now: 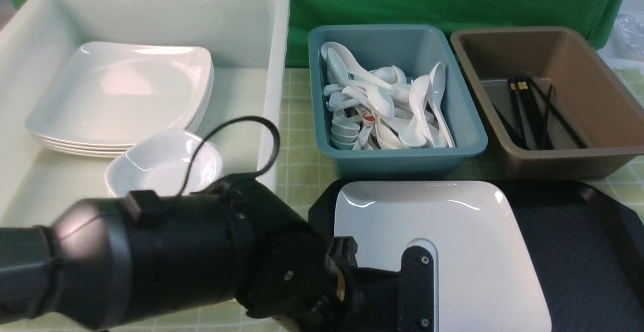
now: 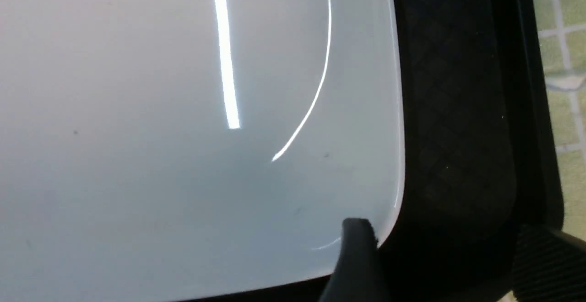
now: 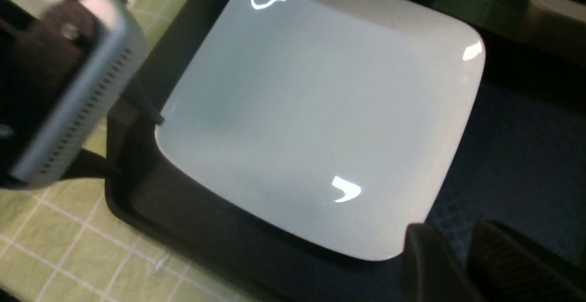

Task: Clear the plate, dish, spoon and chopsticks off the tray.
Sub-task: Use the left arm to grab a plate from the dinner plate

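The large white plate (image 1: 453,241) lies on the left part of the black tray (image 1: 578,241). My left arm (image 1: 176,256) reaches in low from the left. My left gripper (image 2: 451,240) is open at the plate's corner (image 2: 366,192), with one fingertip (image 2: 357,242) over the plate and the other over the tray's rim. My right gripper (image 3: 458,235) stands just off another corner of the plate (image 3: 320,123), its fingers slightly apart with only tray (image 3: 512,155) showing between them. A small dish (image 1: 163,163) sits in the white bin. The spoon and the chopsticks cannot be singled out in the bins.
The white bin (image 1: 271,70) at back left holds stacked plates (image 1: 121,95) beside the dish. A teal bin (image 1: 397,156) of white spoons and a brown bin (image 1: 604,95) of black chopsticks (image 1: 528,110) stand right behind the tray. Green checked cloth covers the table.
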{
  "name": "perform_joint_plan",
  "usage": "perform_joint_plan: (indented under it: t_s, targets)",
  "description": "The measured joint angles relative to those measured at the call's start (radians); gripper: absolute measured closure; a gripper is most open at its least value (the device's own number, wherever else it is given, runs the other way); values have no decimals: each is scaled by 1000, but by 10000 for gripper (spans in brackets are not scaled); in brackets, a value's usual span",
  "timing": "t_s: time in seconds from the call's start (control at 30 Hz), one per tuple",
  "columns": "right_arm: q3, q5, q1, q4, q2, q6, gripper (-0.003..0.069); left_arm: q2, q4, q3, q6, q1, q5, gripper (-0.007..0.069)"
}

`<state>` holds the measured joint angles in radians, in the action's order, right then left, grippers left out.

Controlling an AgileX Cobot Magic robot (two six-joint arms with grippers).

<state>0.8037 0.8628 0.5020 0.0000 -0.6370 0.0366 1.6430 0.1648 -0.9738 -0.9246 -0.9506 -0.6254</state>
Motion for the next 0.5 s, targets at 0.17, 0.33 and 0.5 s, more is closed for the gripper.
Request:
perform_joint_plan:
  t_s: [0.17,0.33,0.5]
  targets:
    - [-1,0,0,0,105,-1,456,61,-22,0,-20,0,51,176]
    - [-1,16,0,0,140,-2,443,120,-82,-3,-22,0,133,195]
    - [-1,44,0,0,140,-21,436,153,-132,-10,-21,0,159,211]
